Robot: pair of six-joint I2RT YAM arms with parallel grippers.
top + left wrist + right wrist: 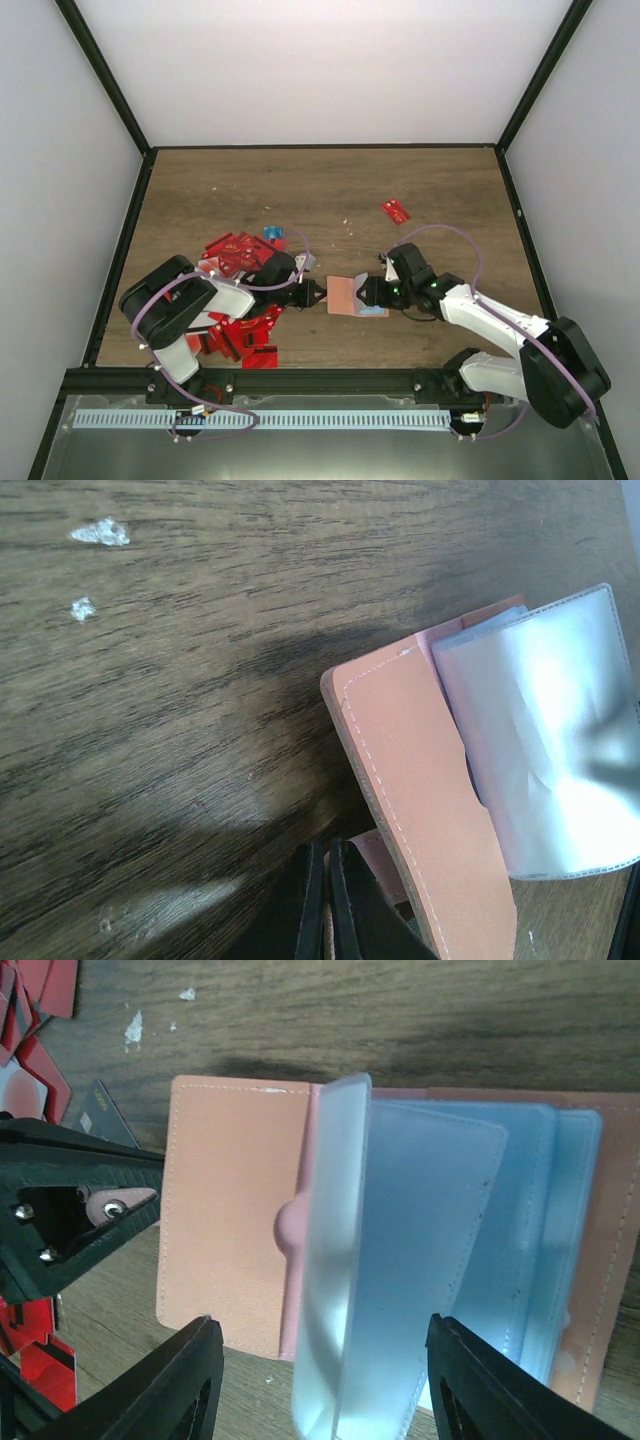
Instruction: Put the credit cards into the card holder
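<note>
As the top view shows, your flat salmon-tan card holder (345, 297) lies open on the wooden table (330, 190) between left gripper (316, 293) and right gripper (366, 292), red plastic credit cards (240, 258) heaped to its left. Left wrist: fingers (305, 900) pinched together beside the cover (410, 780). Right wrist: fingers (190, 1380) spread, straddling its frosted plastic sleeves (420, 1260).

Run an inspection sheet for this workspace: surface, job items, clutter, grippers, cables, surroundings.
Surface: brown wooden table, a few white specks.
Job's things: card holder lying open at centre, clear sleeves fanned up; credit cards piled at left, one red card apart.
Clutter: nothing seen.
Grippers: left gripper shut, at the holder's edge; right gripper open, fingers either side of the sleeves.
Cables: purple cables looped along both arms.
Surroundings: white walls, black frame.
</note>
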